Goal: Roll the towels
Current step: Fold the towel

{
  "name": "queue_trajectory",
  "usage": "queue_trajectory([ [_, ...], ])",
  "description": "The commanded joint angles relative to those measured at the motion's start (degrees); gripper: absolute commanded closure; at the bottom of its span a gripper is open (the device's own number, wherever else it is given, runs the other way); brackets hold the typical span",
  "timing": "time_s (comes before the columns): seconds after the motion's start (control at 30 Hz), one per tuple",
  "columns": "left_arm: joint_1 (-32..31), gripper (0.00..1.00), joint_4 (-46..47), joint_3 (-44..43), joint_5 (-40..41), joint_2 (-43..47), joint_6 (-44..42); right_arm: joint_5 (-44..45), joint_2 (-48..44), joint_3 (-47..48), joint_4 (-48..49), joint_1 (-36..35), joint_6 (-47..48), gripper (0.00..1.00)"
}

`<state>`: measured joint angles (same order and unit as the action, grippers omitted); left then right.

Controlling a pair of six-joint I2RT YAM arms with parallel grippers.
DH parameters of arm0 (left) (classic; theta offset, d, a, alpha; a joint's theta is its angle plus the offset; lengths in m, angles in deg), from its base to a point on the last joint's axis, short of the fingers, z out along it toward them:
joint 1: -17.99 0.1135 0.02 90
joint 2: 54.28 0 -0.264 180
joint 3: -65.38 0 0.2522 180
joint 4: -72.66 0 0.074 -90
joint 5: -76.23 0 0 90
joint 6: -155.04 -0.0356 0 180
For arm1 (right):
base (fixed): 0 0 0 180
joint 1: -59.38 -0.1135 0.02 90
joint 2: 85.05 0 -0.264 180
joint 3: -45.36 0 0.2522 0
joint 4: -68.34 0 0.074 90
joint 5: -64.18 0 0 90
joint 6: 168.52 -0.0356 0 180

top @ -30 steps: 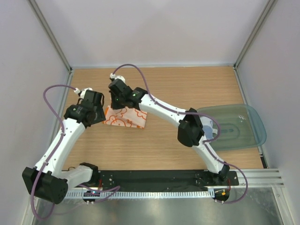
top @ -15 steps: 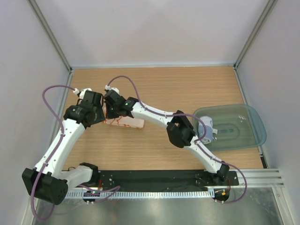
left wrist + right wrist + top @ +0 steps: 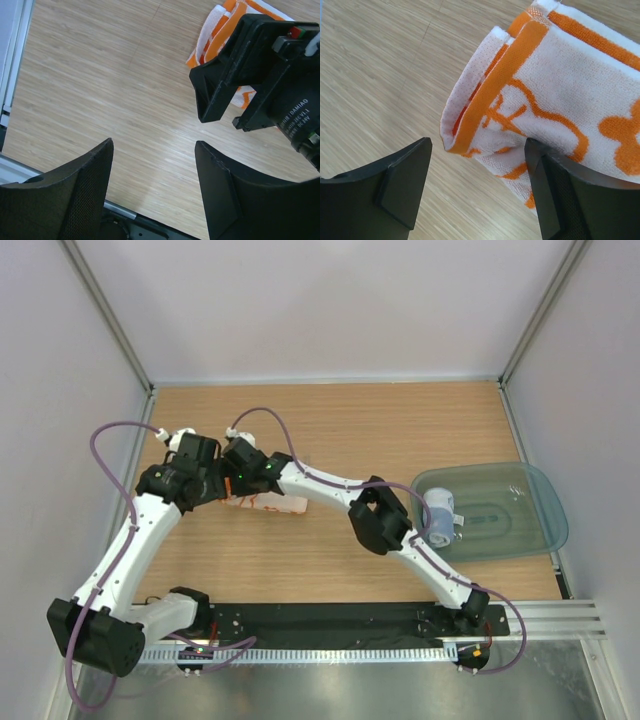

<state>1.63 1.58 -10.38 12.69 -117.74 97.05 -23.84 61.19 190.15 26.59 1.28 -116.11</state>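
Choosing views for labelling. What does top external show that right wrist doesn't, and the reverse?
Only top external: the translucent teal plastic tray at the right of the wooden table, the rolled pale grey-blue towel at the tray's left end, and the left arm. Only right wrist: the layered folded edge and orange border stripe of the white towel with orange pattern, seen between the fingers of the open right gripper. Both: that orange-patterned towel lying on the table, with the right gripper over it.

Right gripper (image 3: 477,185) stands between left gripper (image 3: 152,185) and towel (image 3: 216,27).
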Motion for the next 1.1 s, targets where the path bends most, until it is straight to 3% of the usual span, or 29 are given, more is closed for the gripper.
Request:
queue_trajectory([
  [0.0, 0.5, 0.32, 0.4, 0.3, 2.3, 0.2, -0.3, 0.9, -10.6, -1.4, 3.6, 0.4, 1.8, 0.17],
  [0.2, 0.5, 0.32, -0.1, 0.2, 3.0, -0.3, 0.2, 5.7, -21.9, -10.3, -1.7, 0.7, 3.7, 0.14],
  [0.3, 0.4, 0.32, -0.1, 0.2, 3.3, -0.5, 0.2, 11.5, -29.8, -24.6, -3.3, 1.6, 1.7, 0.14],
  [0.37, 0.4, 0.32, -0.2, 0.3, 3.3, -0.7, 0.2, 14.8, -33.4, -29.0, -7.9, 3.8, -0.8, 0.14],
  [0.5, 0.4, 0.32, -0.2, 0.2, 3.3, -1.5, 0.2, 7.7, -38.5, -45.2, -4.6, 9.3, -6.7, 0.22],
  [0.6, 0.5, 0.32, -0.2, 0.2, 3.2, -1.7, 0.2, 1.9, -39.3, -50.3, 0.6, 11.5, -7.8, 0.23],
  [1.07, 0.4, 0.32, -0.2, 0.2, 4.0, -1.1, 0.4, -5.7, -31.8, -49.3, 6.3, 11.6, -11.4, 0.28],
])
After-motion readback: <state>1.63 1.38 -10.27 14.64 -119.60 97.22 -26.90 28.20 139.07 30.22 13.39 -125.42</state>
